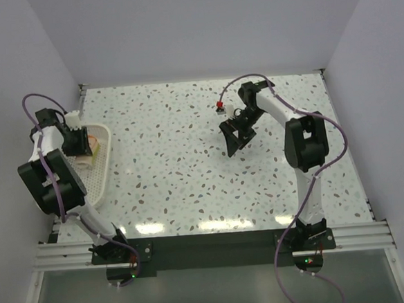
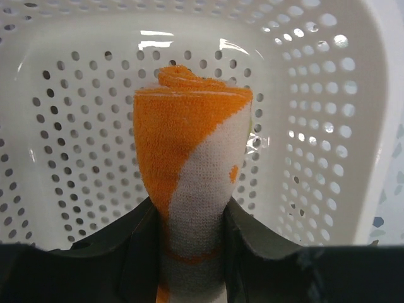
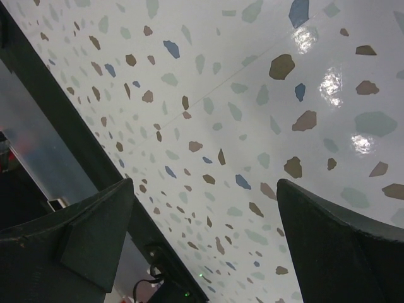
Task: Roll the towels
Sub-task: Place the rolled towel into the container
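Note:
A rolled orange and cream towel (image 2: 189,158) stands between the fingers of my left gripper (image 2: 191,218), which is shut on its lower end. The roll hangs inside the white mesh basket (image 2: 328,113). From above, a bit of the towel (image 1: 83,144) shows in the basket (image 1: 101,174) at the table's left edge, under my left arm. My right gripper (image 3: 205,214) is open with only speckled tabletop between its fingers; it hovers over the middle right of the table (image 1: 236,136).
The white mesh basket lies against the left wall. A small red-tipped part (image 1: 220,106) sits on the right arm near its wrist. White walls close in the table on the left, back and right.

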Motion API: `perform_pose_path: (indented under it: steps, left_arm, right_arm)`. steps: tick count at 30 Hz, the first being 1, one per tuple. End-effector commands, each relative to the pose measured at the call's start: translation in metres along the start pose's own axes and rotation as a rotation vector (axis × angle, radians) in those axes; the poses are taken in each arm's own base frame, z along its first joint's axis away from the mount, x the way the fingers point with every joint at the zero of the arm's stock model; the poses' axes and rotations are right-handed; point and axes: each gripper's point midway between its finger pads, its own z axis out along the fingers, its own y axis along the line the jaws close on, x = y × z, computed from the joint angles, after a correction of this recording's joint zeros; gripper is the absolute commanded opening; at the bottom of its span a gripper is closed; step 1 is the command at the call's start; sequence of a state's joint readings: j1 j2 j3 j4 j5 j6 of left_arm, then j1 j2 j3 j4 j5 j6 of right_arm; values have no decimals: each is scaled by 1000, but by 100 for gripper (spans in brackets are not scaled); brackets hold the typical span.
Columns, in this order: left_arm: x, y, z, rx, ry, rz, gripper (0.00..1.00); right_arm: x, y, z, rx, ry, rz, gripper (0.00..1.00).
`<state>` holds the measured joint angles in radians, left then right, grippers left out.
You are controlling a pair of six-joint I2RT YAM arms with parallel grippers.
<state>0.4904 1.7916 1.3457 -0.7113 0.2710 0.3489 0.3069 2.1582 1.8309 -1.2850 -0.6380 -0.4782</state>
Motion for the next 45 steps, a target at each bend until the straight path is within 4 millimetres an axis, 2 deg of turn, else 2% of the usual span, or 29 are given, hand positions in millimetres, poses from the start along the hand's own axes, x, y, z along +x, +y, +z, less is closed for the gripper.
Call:
perform_pose_path:
  steps: [1, 13, 21, 29, 35, 37, 42, 43, 45]
  left_arm:
    - [-6, 7, 15, -17, -17, -52, 0]
    - [-4, -5, 31, 45, -20, -88, 0]
    - [-10, -27, 32, 117, -46, -67, 0]
    - [5, -28, 50, 124, 1, -85, 0]
    - [13, -30, 60, 149, 31, -88, 18]
    - [16, -30, 61, 151, 45, -84, 28]
    - [12, -27, 58, 141, 41, -68, 40]
    - [12, -27, 56, 141, 41, -66, 46]
    - [11, -27, 54, 143, 44, -61, 47]
  right_arm:
    - [-5, 9, -16, 24, -61, -24, 99]
    - [-6, 9, -10, -15, -49, 6, 99]
    - [-4, 8, -7, -24, -43, 16, 99]
    - [-3, 8, -4, -32, -45, 34, 99]
    - [-4, 8, -3, -30, -49, 41, 99]
    - [-4, 8, -2, -28, -49, 45, 99]
    - [-6, 7, -1, -35, -56, 51, 99]
    - [-7, 7, -2, -32, -62, 48, 99]
    - [-9, 7, -1, -30, -66, 48, 99]
